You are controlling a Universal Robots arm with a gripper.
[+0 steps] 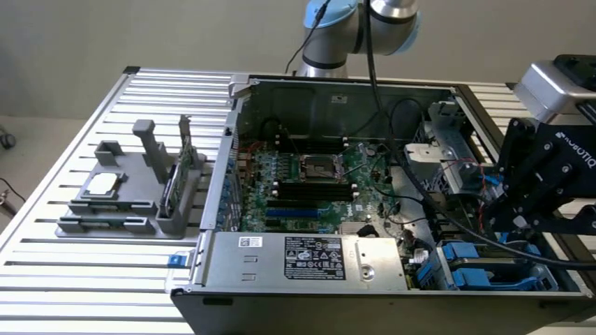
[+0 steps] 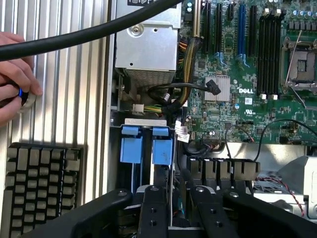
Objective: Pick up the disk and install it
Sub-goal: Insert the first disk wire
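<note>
Two blue-framed drives stand side by side in the drive bay at the case's corner; blue frames (image 1: pixel 465 271) show in the exterior view. In the wrist view, the disk (image 2: pixel 162 151) in its blue frame sits slotted in the bay beside a second blue frame (image 2: pixel 131 149). My gripper (image 2: pixel 179 192) hovers right over that bay, and its black fingers (image 2: pixel 154 208) stand a little apart with the disk below them, not in the gap. The pads do not appear to press on it. From outside, the gripper (image 1: pixel 514 225) hangs over the case's right end.
The open computer case (image 1: pixel 326 105) lies on a slatted table, with the power supply (image 1: pixel 308 258) beside the bay. A grey parts tray (image 1: pixel 121 209) sits at the exterior view's left. A person's hand (image 2: pixel 15 74) and a keyboard (image 2: pixel 44 188) lie outside the case. A thick black cable (image 2: pixel 74 38) crosses above.
</note>
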